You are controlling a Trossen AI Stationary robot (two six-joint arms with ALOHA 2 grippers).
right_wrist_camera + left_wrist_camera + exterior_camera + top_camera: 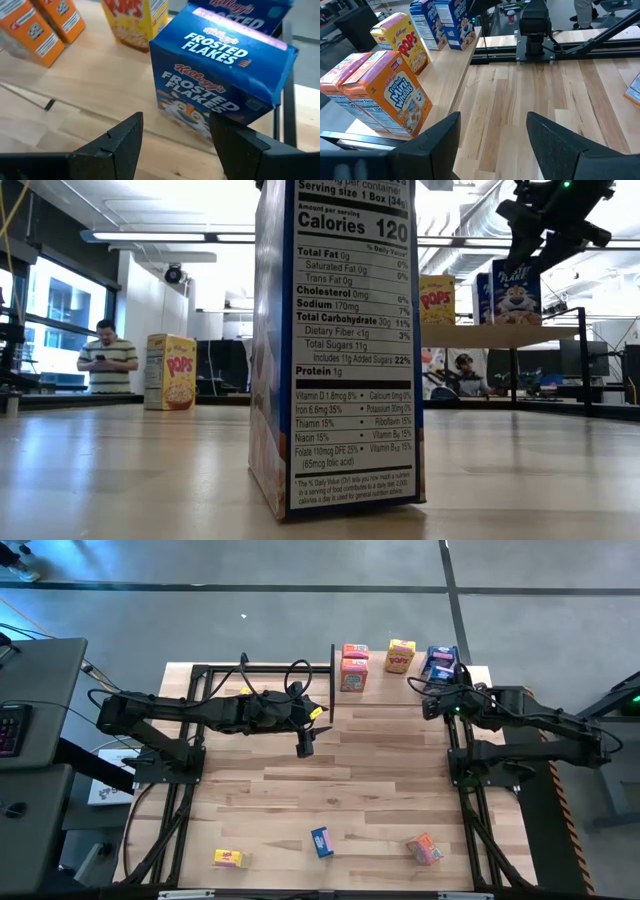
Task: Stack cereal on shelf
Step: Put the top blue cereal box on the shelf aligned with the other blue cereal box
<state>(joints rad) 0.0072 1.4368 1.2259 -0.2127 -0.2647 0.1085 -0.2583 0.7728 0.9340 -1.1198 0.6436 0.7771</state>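
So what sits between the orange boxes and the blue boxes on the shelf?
High view: one yellow Pops box stands between the orange boxes and the blue boxes on the shelf.

Left arm reaches in from its side, its gripper [305,743] pointing mostly forward, jaws apart and empty. Right arm reaches toward the blue boxes on the shelf, its gripper [437,692] also parted, gripping nothing.

Shelf [400,680]: light wood board, top centre-right of high view. Upright on it: two orange boxes [353,667], one yellow box [400,656], two blue boxes [439,663]. On tabletop, bottom of frame: yellow [229,858], blue [321,841], orange [424,849], well apart.
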